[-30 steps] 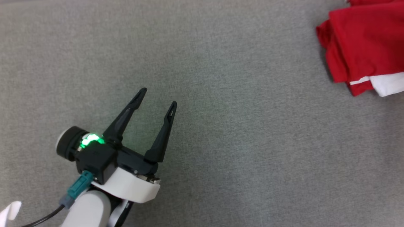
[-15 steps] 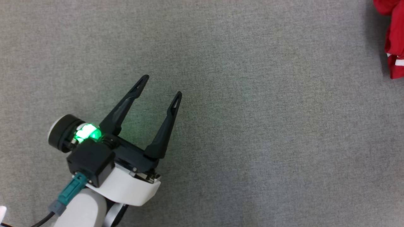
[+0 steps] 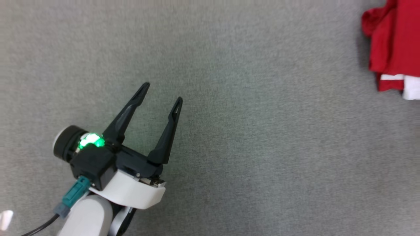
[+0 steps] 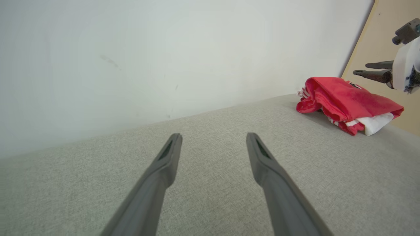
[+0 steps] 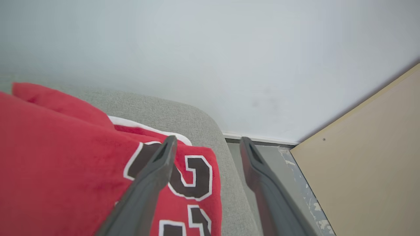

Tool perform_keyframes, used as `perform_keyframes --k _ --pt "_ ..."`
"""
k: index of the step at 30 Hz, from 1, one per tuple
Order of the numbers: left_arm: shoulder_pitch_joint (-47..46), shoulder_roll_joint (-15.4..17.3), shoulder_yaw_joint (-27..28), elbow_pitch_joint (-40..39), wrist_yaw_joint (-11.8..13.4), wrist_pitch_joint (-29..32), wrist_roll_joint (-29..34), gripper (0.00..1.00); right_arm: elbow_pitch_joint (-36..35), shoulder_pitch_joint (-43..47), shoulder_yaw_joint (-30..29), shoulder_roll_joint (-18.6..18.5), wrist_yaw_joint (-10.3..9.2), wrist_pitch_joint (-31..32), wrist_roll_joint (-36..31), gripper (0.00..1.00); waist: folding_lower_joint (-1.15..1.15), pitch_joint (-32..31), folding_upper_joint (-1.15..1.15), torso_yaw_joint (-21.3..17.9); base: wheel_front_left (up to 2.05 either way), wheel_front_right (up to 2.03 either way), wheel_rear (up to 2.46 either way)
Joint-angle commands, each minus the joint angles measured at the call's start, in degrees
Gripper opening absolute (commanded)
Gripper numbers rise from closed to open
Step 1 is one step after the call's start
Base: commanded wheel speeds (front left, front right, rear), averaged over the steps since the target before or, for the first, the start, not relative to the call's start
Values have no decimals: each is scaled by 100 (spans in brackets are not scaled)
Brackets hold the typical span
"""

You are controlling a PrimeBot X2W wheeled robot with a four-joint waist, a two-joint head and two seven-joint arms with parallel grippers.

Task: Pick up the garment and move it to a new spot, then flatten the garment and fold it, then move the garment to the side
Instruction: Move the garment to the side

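My left gripper (image 3: 162, 92) sits at the lower left of the head view, its two fingers spread apart over the bare grey fabric surface (image 3: 262, 131), holding nothing. The folded red garment (image 3: 393, 42) lies at the upper right edge of that view, well apart from it, with a white layer at its lower edge. In my right wrist view my right gripper (image 5: 207, 138) is spread too, clamped on nothing, one finger crossing the garment's black-and-white numerals at lower left
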Motion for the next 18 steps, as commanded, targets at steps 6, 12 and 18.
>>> perform_keyframes --k 6,12,18 --pt "285 -114 98 446 139 -328 -230 100 -225 137 186 257 -12 -264 50 100 -1 -918 0 -33 0 0 0" --pt "596 -220 257 891 315 -543 -407 100 -877 520 902 522 -12 -218 818 100 -1 -1682 0 27 0 0 0" --pt "951 -344 368 1251 484 -683 -600 100 -2115 1228 1693 279 -12 68 1875 100 -1 -2387 0 123 0 0 0"
